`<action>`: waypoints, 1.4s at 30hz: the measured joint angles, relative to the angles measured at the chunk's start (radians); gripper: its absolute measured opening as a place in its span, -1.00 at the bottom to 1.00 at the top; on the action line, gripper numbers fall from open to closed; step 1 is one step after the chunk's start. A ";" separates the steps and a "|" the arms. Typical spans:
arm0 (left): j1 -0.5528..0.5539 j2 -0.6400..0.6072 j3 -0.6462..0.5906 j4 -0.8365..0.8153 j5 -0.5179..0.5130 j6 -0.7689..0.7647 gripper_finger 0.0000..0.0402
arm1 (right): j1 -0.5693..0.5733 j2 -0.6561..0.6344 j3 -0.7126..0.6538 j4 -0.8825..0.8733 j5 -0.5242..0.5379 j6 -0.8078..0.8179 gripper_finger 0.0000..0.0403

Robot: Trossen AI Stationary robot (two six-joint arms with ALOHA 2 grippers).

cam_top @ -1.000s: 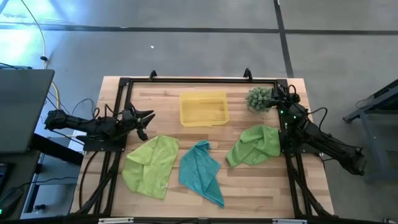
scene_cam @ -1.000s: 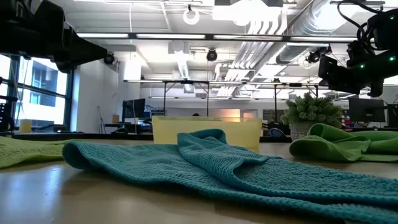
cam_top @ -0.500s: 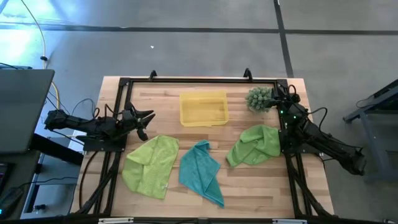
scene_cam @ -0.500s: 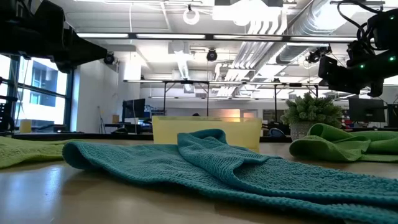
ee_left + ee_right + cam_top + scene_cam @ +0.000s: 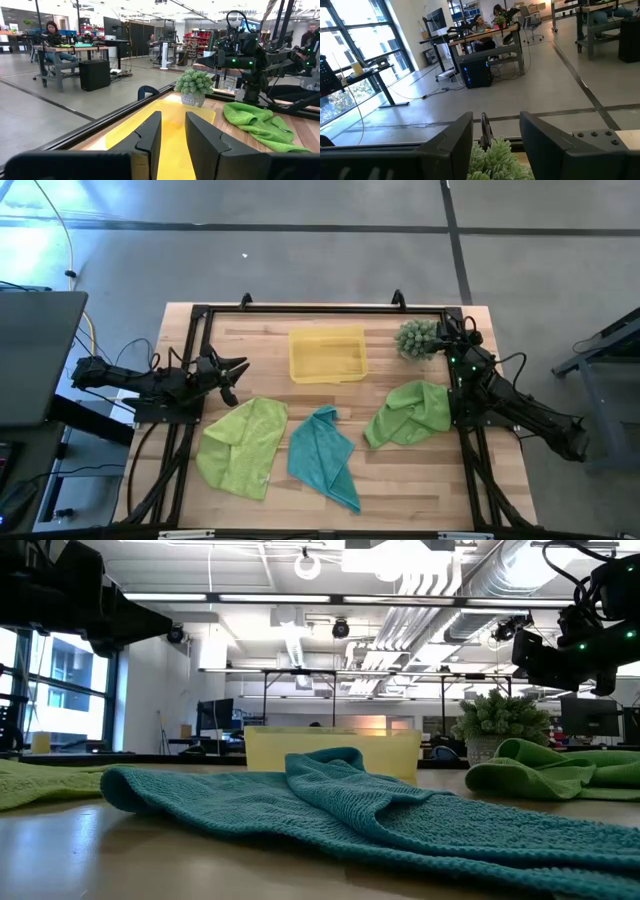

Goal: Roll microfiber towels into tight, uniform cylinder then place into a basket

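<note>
Three towels lie crumpled on the wooden table: a lime-green one (image 5: 241, 445) at the near left, a teal one (image 5: 323, 457) in the middle, a second lime-green one (image 5: 410, 413) at the right. The yellow basket (image 5: 327, 354) stands at the far middle. My left gripper (image 5: 236, 370) hovers open at the table's left edge, pointing level toward the basket (image 5: 172, 131). At the far right, my right gripper (image 5: 447, 332) is held open above the table beside a spiky plant (image 5: 495, 159). Neither holds anything.
A spiky green potted plant (image 5: 417, 338) stands at the far right corner, right by my right gripper. A black frame rail (image 5: 320, 309) runs around the table's edges. Bare wood lies between the basket and the towels. People sit at desks in the room beyond.
</note>
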 joint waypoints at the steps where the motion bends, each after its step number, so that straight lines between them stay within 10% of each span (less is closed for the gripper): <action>1: 0.000 0.000 0.000 0.000 0.000 0.000 -0.62 | 0.000 0.000 0.000 0.000 0.000 0.000 -0.23; 42: 0.000 0.000 0.000 0.032 0.000 -0.001 -0.62 | 0.000 0.000 0.000 0.000 0.000 0.000 -0.23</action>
